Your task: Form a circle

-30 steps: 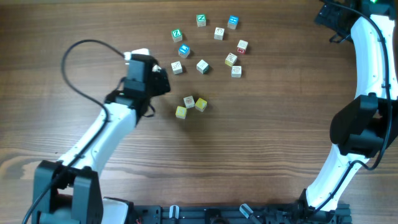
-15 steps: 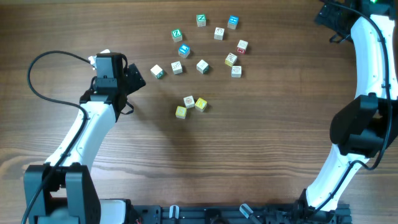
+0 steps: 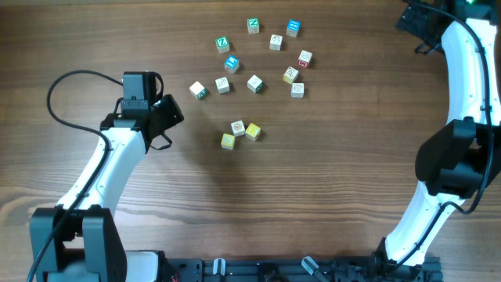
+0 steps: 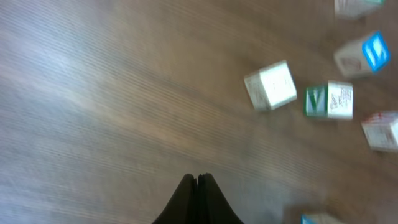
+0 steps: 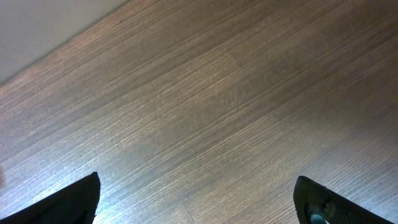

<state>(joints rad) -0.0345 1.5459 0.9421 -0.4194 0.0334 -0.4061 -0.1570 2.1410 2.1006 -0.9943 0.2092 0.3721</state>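
Near far edge of counter (image 3: 329,196), letter-block cubes (image 3: 254,83) lie loose: likely light, rigid, prone to slide, best nipped across opposite flat faces; left pincer (image 4: 198,180) clenched empty, right pincer (image 5: 196,186) released.

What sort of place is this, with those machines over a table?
Most likely a robotics lab test bench. A white left arm and right arm flank a wood-grain table, a black cable loops loose, and small letter blocks lie scattered as practice pieces.
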